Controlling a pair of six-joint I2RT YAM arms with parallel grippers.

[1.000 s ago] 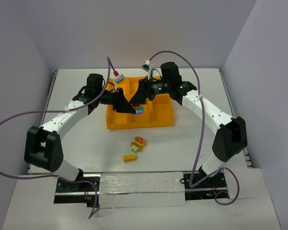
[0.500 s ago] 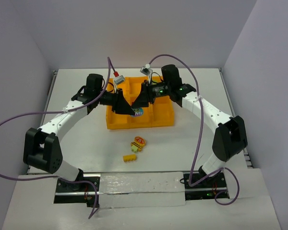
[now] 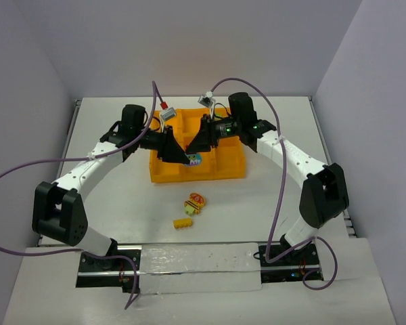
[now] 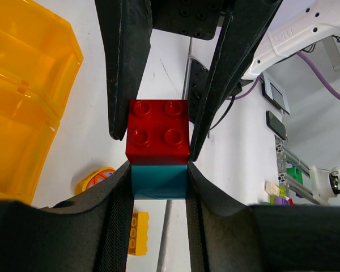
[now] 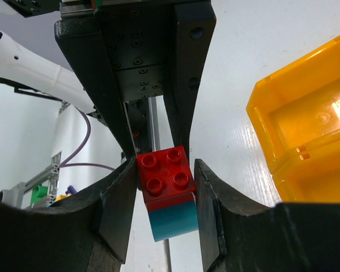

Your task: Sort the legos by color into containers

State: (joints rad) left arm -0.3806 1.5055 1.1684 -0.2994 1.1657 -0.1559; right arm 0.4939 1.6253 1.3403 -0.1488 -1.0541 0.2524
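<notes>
Left gripper (image 4: 158, 170) clamps the teal brick (image 4: 158, 182), and right gripper (image 5: 165, 167) pinches the red brick (image 4: 158, 130) stacked on it, both over the tray's (image 3: 166, 175) front middle well. On the table (image 3: 122, 203) just in front of the tray lie a yellow brick (image 3: 183, 223) and a yellow-red cluster (image 3: 195, 203).

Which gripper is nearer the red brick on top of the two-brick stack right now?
Right. The right gripper flanks the red brick, pressing against both its sides. The left gripper clamps the teal brick directly beneath it.

Right claw (image 5: 162, 199) pinches red lego (image 5: 164, 177), teal lego (image 5: 173, 221) beneath.
</notes>
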